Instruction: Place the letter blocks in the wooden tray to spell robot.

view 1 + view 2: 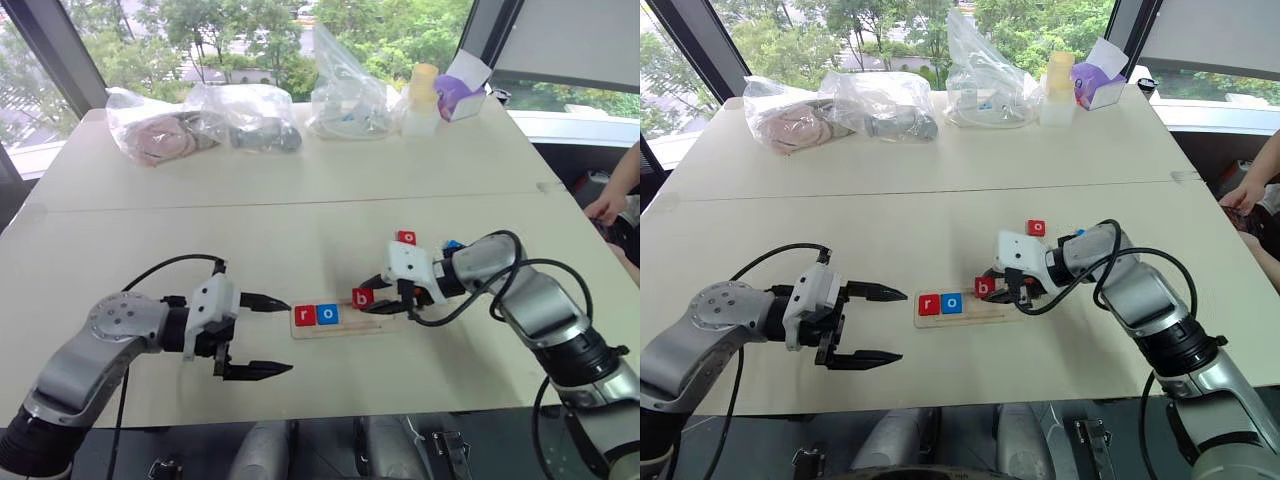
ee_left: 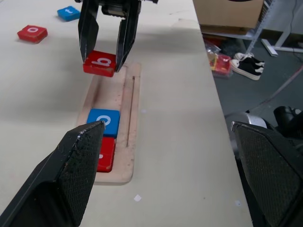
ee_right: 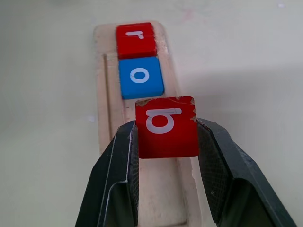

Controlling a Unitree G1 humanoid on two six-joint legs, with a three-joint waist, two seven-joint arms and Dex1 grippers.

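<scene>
Our right end effector (image 3: pixel 166 137) is gripping the b block (image 3: pixel 166 126) over the tray (image 3: pixel 163 189); our left end effector (image 1: pixel 262 336) is standing open.

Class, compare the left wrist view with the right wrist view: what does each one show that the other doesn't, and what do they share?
Left wrist view alone: the left gripper, open; a red o block and a blue block loose on the table; shoes on the floor.

Right wrist view alone: the red r block in full, and the red b block's chipped top edge.

Both: the right gripper shut on the b block above the wooden tray, where a blue o block lies beside the r.
</scene>
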